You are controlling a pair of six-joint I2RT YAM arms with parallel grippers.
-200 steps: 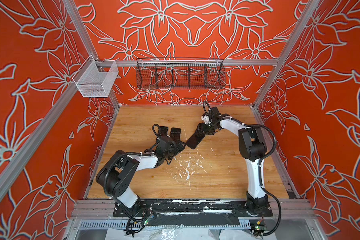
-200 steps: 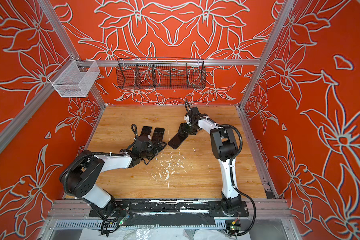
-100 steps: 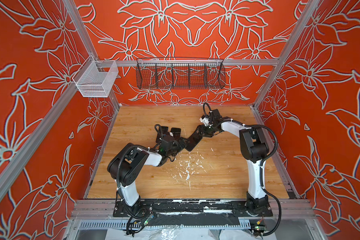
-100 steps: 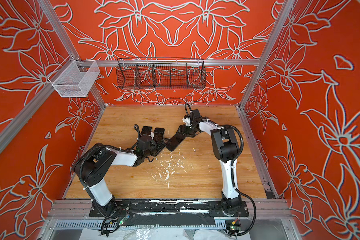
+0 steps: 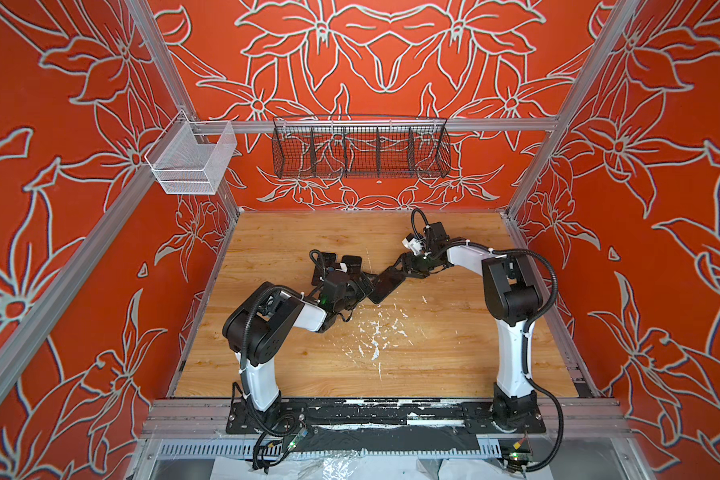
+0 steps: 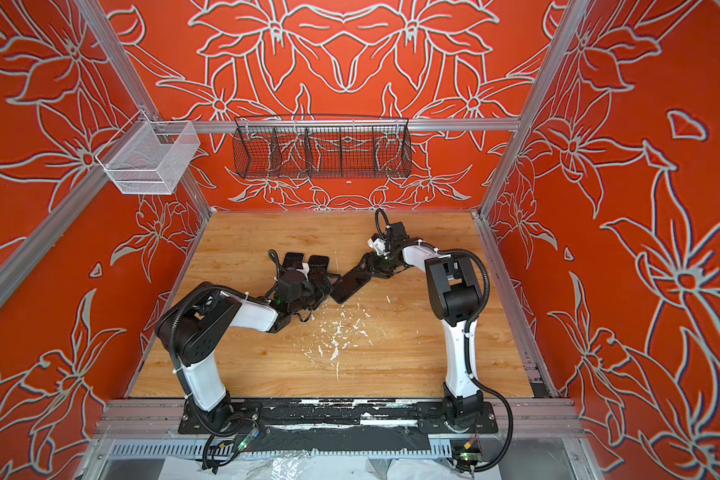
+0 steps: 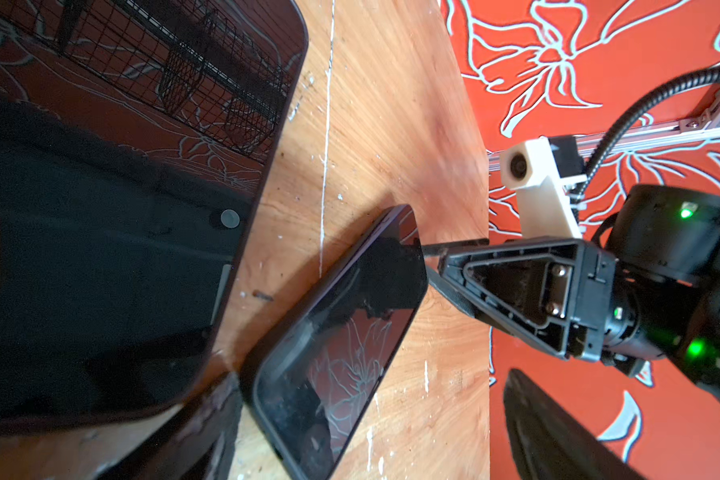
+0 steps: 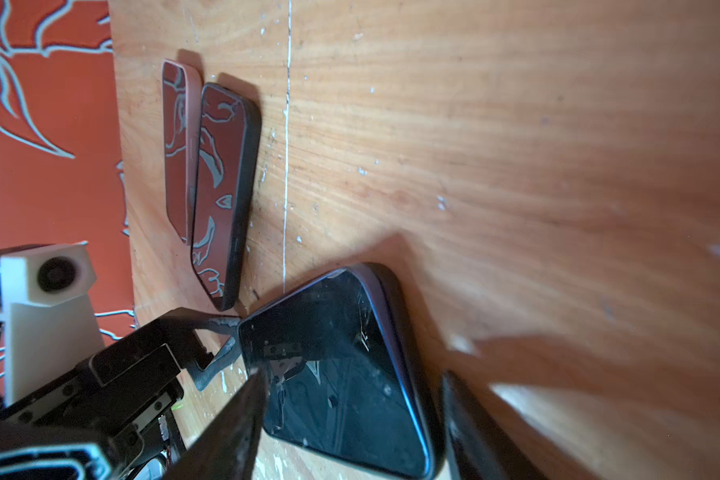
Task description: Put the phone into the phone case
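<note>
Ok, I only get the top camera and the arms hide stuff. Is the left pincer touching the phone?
Observer: Yes. The right wrist view shows one fingertip of the left pincer right against a corner of the phone.
Operator: Is that pincer open?
Observer: Wide open. In the left wrist view the phone's end lies between its fingers.
Operator: And the two black things behind it?
Observer: Up close they differ. The pinkish slab and the dark-rimmed slab lie flat, side by side. I can't tell which is the case.
</note>
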